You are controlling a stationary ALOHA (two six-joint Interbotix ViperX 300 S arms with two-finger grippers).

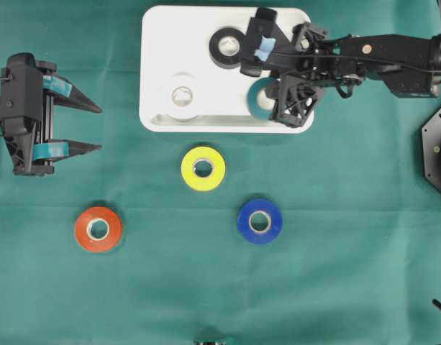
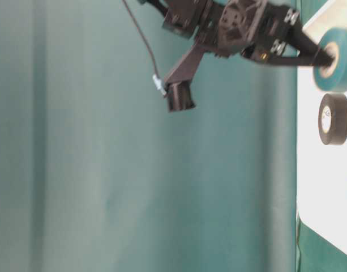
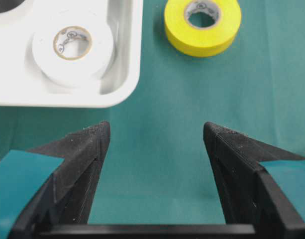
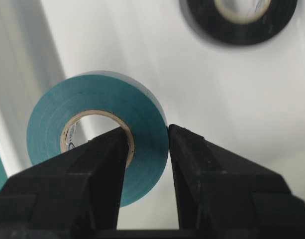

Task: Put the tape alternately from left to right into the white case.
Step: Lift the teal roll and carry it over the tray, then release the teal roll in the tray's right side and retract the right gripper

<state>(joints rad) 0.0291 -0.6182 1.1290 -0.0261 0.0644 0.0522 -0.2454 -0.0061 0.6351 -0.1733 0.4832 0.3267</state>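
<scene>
Teal roll [image 4: 97, 144] sits pinched through its wall by the right gripper [image 4: 147, 144], one finger in the core, above the white case [image 1: 162, 43] beside black roll [image 1: 227, 47] and white roll [image 1: 182, 95]. Left gripper [image 1: 87, 127] gapes, holding nothing.

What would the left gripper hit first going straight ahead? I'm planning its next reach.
Probably the case corner, met by one finger of the left gripper; the yellow roll lies farther on. Height is unclear.

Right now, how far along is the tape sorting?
Done: white roll and black roll lie in the white case. In hand: right gripper pinches the teal roll over the case. Left: yellow, red-orange, blue on the cloth.
</scene>
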